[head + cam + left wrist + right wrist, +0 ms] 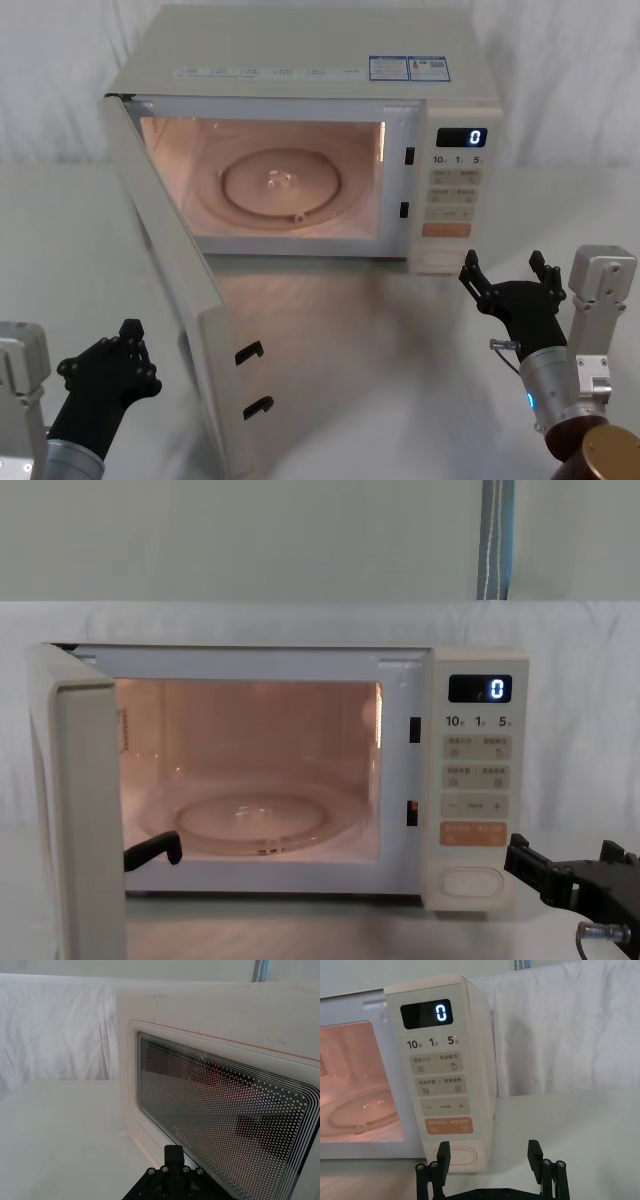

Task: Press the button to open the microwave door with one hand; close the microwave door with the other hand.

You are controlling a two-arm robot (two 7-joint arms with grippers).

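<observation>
Nearest the head camera, the left black angular gripper (105, 365) hangs at about seven o'clock on the table, just outside the swung-open door; its fingers look drawn together, though I cannot tell for certain; in the left wrist view its black tip (173, 1172) sits close before the door's dotted dark glass window (225, 1125). At about four o'clock the right black angular gripper (510, 282) hovers low before the keypad panel with its fingers (535, 1152) spread wide and grasping nothing; in the right wrist view they flank the panel's lower corner. Between them the large cream pill-shaped button (456, 1154) sits at the bottom of the narrow cream keypad panel (455, 195), under the orange rectangular key (449, 1126); the gripper is near it, apart. The wide cream microwave door (175, 290) stands open, hinged at nine o'clock, its latch hooks (250, 380) facing right; the lit cavity shows a round glass turntable (280, 185); the display (461, 138) reads 0.
</observation>
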